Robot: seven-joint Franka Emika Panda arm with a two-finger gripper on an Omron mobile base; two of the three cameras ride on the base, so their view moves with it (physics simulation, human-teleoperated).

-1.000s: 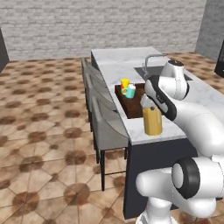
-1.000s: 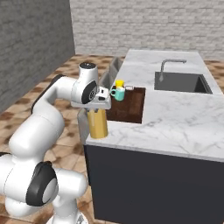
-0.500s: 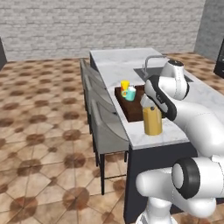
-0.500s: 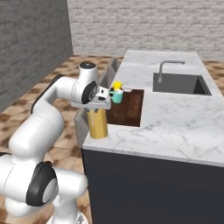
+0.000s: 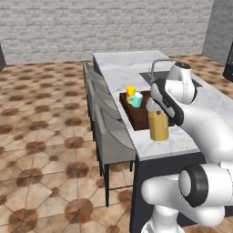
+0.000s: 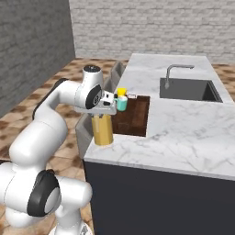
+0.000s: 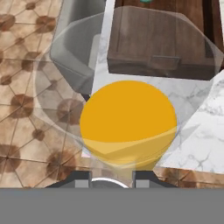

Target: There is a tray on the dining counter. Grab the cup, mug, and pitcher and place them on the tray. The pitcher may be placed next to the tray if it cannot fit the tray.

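1. We see the pitcher (image 5: 159, 125) held upright above the marble dining counter (image 5: 136, 73), close to the counter's near corner and just beside the short near end of the tray (image 5: 136, 116).
2. In the right base view the pitcher (image 6: 103, 130) looks amber for most of its height, and it is held above the counter (image 6: 183, 133) rather than inside the tray (image 6: 135, 117).
3. We see the gripper (image 6: 106, 110) directly over the pitcher's top, at the rim. From the left base view the gripper (image 5: 154, 108) sits at the same spot on the rim.
4. The claw is only partly open, narrowed at the pitcher's rim. It has hold of the rim, though we cannot see the fingertips clearly.
5. In the hand view we look straight down into the pitcher (image 7: 128, 122): an orange disc ringed by clear glass, with the tray (image 7: 157, 43) beyond it and marble to one side.
6. The cup (image 5: 130, 91) and the mug (image 5: 136, 99) stand together at the far end of the tray, touching or nearly so.
7. From the right side the yellow cup (image 6: 121, 92) is behind the teal mug (image 6: 122, 103), both upright on the tray.
8. A sink (image 6: 189, 89) with a tap is set into the counter farther along, and grey stools (image 5: 109, 132) line the counter's edge.
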